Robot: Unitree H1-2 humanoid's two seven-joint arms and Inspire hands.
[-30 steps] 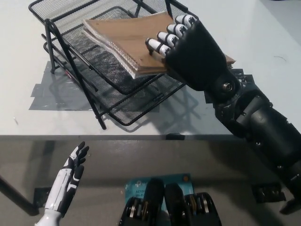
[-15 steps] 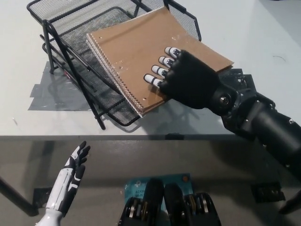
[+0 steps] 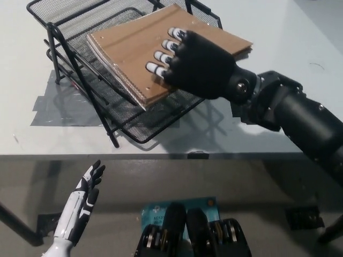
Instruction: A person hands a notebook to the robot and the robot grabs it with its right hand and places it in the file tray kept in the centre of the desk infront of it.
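Note:
A brown spiral-bound notebook hangs tilted over the black wire-mesh file tray at the middle of the desk. My black right hand is shut on its near right part, fingers on the cover. The notebook's left corner reaches over the tray's upper tier; whether it touches the mesh I cannot tell. My white left hand rests low at the lower left, below the desk edge, fingers spread.
The tray has two tiers on slanted black legs and stands on grey tape patches on the white desk. The desk's front edge runs across the middle of the picture.
My right hand has carried the notebook left and further over the tray, and the cover has flattened from a steep tilt. The left hand has stayed put.

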